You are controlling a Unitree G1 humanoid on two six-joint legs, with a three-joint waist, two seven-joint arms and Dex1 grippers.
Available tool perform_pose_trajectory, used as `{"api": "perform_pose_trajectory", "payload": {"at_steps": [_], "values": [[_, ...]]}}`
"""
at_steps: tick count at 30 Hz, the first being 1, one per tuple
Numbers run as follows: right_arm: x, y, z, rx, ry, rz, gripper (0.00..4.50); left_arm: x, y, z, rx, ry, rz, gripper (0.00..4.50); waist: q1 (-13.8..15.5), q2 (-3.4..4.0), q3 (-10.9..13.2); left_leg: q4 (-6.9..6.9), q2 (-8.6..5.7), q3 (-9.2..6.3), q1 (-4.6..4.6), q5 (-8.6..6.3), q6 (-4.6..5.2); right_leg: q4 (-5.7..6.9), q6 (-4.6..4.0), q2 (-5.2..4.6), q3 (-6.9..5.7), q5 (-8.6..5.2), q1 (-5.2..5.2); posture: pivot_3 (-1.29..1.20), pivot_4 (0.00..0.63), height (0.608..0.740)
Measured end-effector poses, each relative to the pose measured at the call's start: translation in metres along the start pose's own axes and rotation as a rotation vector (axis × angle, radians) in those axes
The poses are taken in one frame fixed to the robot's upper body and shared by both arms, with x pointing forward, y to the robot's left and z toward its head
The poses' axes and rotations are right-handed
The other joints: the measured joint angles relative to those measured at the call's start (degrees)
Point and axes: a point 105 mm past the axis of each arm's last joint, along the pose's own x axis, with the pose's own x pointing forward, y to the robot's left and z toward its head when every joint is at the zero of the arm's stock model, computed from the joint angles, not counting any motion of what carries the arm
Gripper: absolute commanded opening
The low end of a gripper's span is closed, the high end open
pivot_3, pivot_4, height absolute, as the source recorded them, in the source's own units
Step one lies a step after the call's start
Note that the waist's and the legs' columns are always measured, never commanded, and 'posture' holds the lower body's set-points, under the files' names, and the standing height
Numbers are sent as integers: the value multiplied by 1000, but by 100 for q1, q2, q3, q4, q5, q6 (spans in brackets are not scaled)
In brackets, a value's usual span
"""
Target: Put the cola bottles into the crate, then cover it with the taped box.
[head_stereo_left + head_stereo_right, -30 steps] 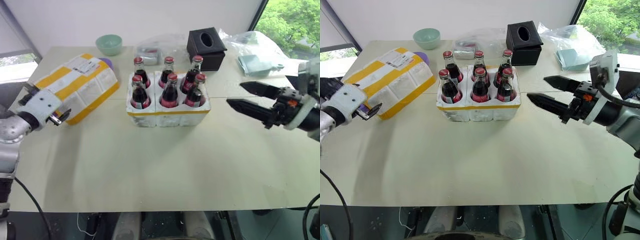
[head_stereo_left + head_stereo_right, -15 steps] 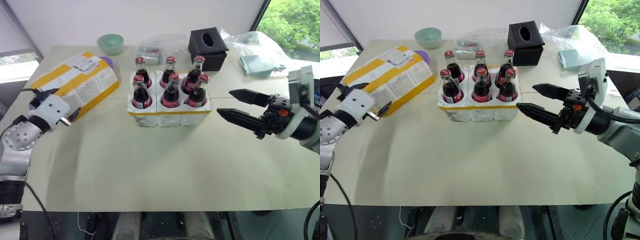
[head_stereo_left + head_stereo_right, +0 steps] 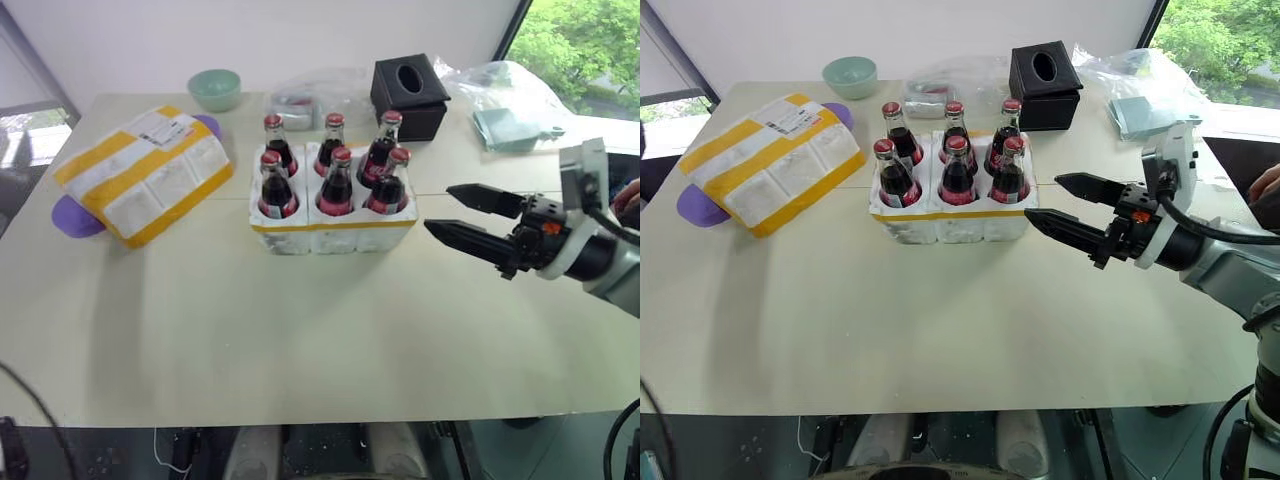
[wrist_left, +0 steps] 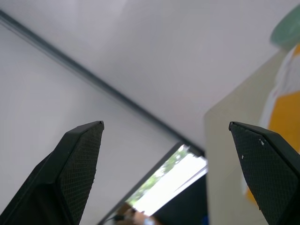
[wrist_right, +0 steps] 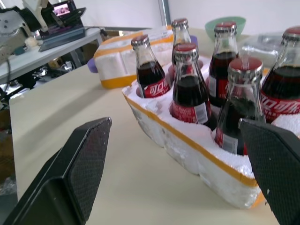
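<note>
Six red-capped glass cola bottles (image 3: 335, 180) fill the white foam crate (image 3: 333, 225); my spread, empty right gripper (image 3: 462, 214) waits, the yellow-taped foam box (image 3: 145, 185) yet to go on.

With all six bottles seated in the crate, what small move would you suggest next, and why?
Probably bring the open right gripper and the left arm toward the taped box. All six cola bottles already stand in the crate, and the box lies apart to its left on the table, so only covering remains.
</note>
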Motion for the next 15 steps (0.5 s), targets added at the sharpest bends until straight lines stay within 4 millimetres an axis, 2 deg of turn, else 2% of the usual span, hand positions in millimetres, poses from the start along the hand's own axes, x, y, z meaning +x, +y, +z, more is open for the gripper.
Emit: {"api": "perform_pose_trajectory", "payload": {"at_steps": [5,9,15], "values": [[0,-2,-1,1,0,3,4430,-25,-35,-16,231,17,-185,4500,29,-8,-4,-8,2,4,-2,1,-3,-8,-26,-6,4,-11,-5,0,150,739],[-1,-4,-3,-7,16,0,4430,-43,-56,-28,348,42,-296,4500,34,-10,-5,-20,6,12,-3,2,-5,-8,-31,-8,11,-9,-17,0,150,739],[-6,-3,-5,-40,65,10,4430,-45,-76,-30,392,35,-355,4500,38,-16,-10,-21,6,18,-4,3,-5,-8,-31,-7,12,-9,-20,0,150,739]]}}
